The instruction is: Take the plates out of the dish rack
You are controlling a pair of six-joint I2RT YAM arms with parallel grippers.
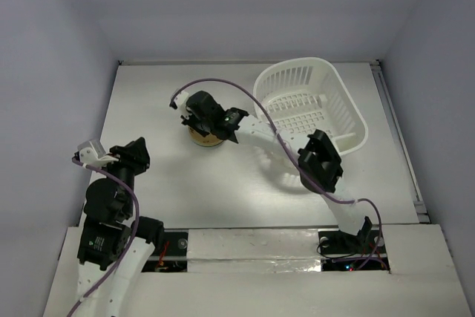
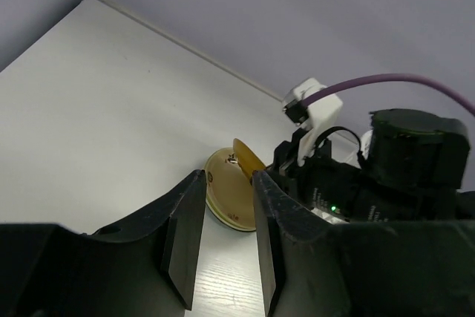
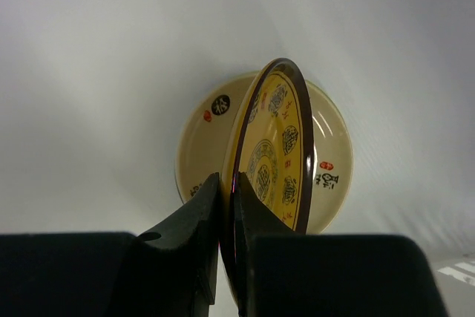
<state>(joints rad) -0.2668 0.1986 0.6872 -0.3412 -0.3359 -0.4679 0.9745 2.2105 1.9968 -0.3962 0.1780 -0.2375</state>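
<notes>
Right gripper (image 3: pixel 226 183) pinches yellow patterned plate (image 3: pixel 274 154) by rim, on edge, just over cream plate (image 3: pixel 332 155) lying left of centre; dish rack (image 1: pixel 349 113) far right. Left gripper (image 2: pixel 228 180) near left, fingers narrowly apart, empty. Risk: edge-on release may topple or roll plate, chipping one below.

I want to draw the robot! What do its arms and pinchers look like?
The left arm and right arm are white tubes joined by chunky black joints. A purple cable loops along each arm. The left gripper and right gripper each have two flat black fingers. A tiny green light glows near the right gripper.
</notes>
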